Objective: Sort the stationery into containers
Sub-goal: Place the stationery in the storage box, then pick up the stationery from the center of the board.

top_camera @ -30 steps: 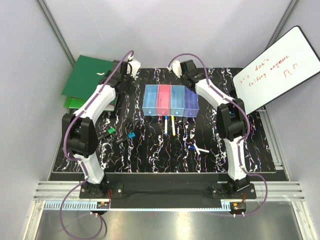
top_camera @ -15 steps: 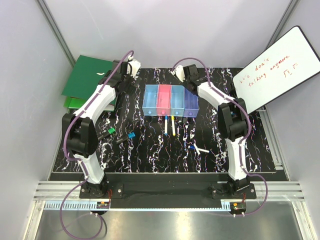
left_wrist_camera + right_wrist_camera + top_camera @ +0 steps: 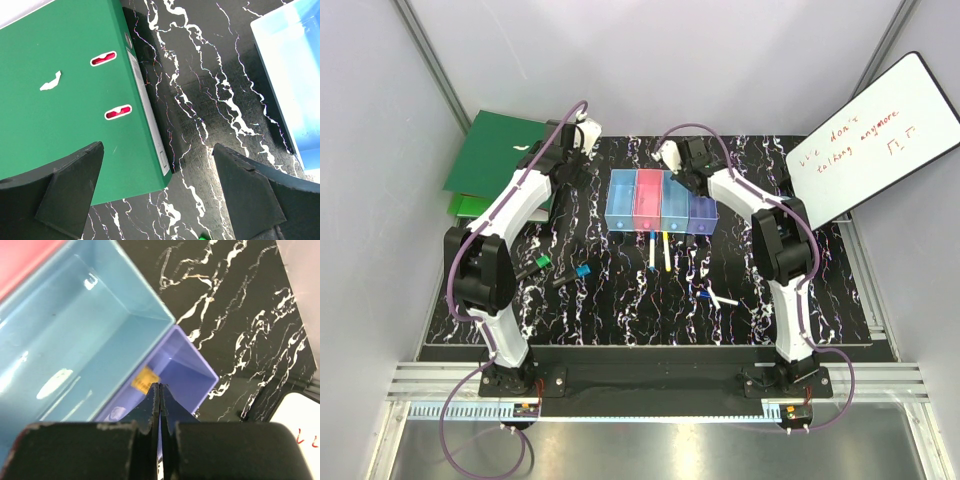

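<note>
The loose stationery (image 3: 583,271) is lying nearer the arm bases than the containers (image 3: 623,200), and the right gripper (image 3: 692,183) is hanging over the far part of the row.

The right arm is reaching far out and bending down; its gripper is pinching tight with nothing showing between the fingers, above the wall between a light blue box and the violet one. The left gripper (image 3: 156,150) is spreading wide, holding nothing, beside the green binder (image 3: 60,100). The white pen (image 3: 652,252) and yellow pen (image 3: 666,252) are lying just before the row, pointing at it, with the white stick (image 3: 725,299) even nearer the bases. The right arm is sitting closer to these, so I think it will need to pull back.
</note>
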`<state>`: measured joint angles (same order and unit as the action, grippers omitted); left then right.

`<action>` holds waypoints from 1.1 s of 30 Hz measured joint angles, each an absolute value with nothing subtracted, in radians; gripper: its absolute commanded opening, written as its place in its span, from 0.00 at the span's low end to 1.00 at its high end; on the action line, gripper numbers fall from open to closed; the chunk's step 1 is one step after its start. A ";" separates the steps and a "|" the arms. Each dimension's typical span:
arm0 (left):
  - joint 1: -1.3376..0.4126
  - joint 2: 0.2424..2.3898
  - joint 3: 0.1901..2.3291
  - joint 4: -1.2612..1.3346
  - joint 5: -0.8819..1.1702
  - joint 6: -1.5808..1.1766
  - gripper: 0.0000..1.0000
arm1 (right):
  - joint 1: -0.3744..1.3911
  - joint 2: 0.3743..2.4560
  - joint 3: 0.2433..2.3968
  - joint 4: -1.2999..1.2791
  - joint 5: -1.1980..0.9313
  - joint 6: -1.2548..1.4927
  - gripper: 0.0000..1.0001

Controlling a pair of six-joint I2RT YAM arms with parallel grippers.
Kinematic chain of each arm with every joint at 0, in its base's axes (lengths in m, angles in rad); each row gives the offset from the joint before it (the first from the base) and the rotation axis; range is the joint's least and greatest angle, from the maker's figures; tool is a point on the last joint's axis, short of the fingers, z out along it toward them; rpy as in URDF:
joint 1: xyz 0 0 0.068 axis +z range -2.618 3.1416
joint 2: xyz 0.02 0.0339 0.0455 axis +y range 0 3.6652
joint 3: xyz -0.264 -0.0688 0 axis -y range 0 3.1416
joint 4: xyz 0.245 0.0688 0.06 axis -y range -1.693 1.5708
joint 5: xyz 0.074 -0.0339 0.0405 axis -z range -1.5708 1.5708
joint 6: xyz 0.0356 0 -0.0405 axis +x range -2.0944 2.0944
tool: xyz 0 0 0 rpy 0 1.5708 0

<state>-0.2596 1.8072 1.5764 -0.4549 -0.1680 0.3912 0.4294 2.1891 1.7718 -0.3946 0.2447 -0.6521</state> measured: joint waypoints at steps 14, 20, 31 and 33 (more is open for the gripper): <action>-0.260 1.807 1.576 -0.455 -0.167 0.391 0.99 | 0.436 2.147 1.759 -0.401 0.307 -0.575 0.61; -0.260 1.807 1.576 -0.455 -0.159 0.391 0.99 | 0.397 1.957 1.680 -0.393 0.383 -0.436 0.78; -0.260 1.806 1.555 -0.455 -0.144 0.391 0.99 | 0.220 1.876 1.552 -0.475 0.434 -0.263 0.83; -0.260 1.806 1.551 -0.454 -0.142 0.392 0.99 | 0.181 1.895 1.546 -0.501 0.433 -0.241 0.83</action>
